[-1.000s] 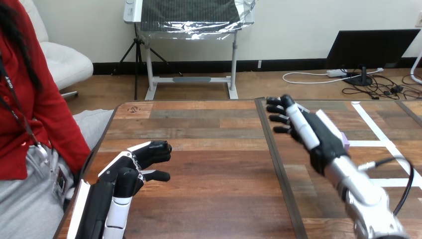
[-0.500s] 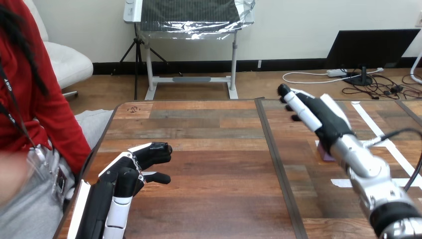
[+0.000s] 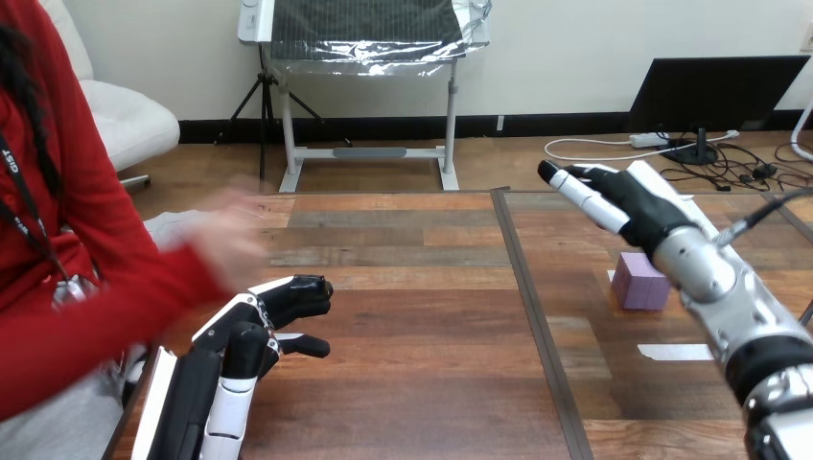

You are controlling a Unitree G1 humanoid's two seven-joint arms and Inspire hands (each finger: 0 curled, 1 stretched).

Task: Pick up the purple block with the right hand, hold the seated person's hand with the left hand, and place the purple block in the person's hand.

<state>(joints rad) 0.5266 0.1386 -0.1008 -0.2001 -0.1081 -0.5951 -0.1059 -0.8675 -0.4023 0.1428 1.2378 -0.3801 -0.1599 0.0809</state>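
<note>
The purple block (image 3: pixel 640 280) sits on the right half of the wooden table (image 3: pixel 412 287), uncovered. My right hand (image 3: pixel 628 209) hovers above and just behind it, apart from it, open with fingers stretched out toward the left. My left hand (image 3: pixel 257 324) hovers near the table's front left corner, fingers relaxed and loosely bent, holding nothing. The person's hand (image 3: pixel 228 233), on a red sleeve, reaches in from the left over the table's edge. It is blurred and lies just beyond my left hand, not touching it.
White tape strips (image 3: pixel 676 352) mark the table's right half around the block. A dark seam (image 3: pixel 532 307) runs front to back between the two tabletop halves. The person sits close against the table's left edge.
My right hand has swung up and to the right, uncovering the purple block. The person's hand has come in from the left over the table. My left hand has stayed put.
</note>
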